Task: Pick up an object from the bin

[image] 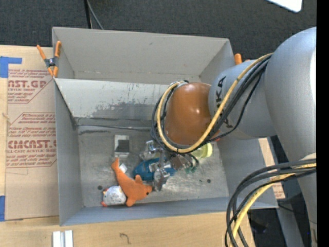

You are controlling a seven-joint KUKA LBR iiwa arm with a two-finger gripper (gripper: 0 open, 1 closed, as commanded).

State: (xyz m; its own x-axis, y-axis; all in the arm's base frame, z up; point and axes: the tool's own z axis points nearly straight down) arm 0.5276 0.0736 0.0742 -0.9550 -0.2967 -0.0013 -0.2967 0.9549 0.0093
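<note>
My arm's orange cover (187,115) hides most of a yellow-green thing (206,151). I cannot identify the blue thing (144,170) half-covered beneath the gripper (160,173).

The arm (290,86) is showing as a thick, rounded shell in pale grey-white, smooth and plain. Black capital letters are running along its narrower wrist section (222,92). A glossy orange-brown dome cover (187,112) is capping that wrist and catching a soft highlight. Yellow and black cables (162,112) are looping round the dome's rim, and more of them are trailing beneath the big shell. Under the dome, the gripper (160,174) is glinting as small silvery metal parts.
</note>
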